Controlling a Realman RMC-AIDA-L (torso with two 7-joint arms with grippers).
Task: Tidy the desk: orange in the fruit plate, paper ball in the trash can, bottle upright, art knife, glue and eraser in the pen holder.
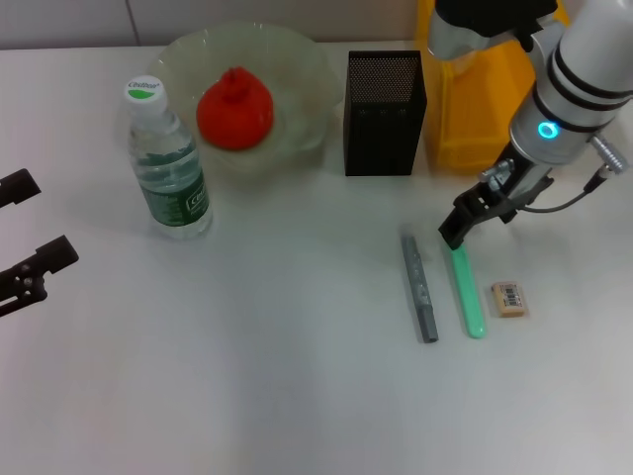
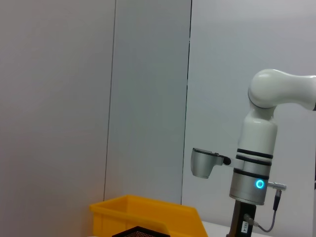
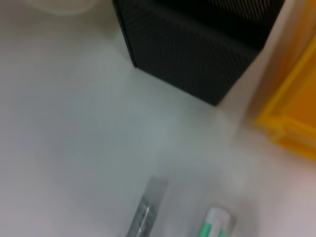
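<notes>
Now the right gripper (image 1: 453, 237) fingers hover over the glue (image 1: 467, 292) (far end).

the orange (image 1: 234, 109) sits in the pale green fruit plate (image 1: 302, 69) at upper centre. left of it the bottle (image 1: 166, 163) stands upright. right, the black pen holder (image 1: 385, 114) neighbours the yellow trash can (image 1: 490, 104). the grey art knife (image 1: 419, 287), green glue (image 1: 467, 291) and eraser (image 1: 509, 298) lie lower right.

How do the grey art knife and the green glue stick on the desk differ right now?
The art knife is grey, flat and metallic; the glue stick is green and rounded. The right gripper hovers at the glue stick's far end, while the art knife lies untouched. Both lie flat, roughly parallel, in front of the pen holder.
</notes>
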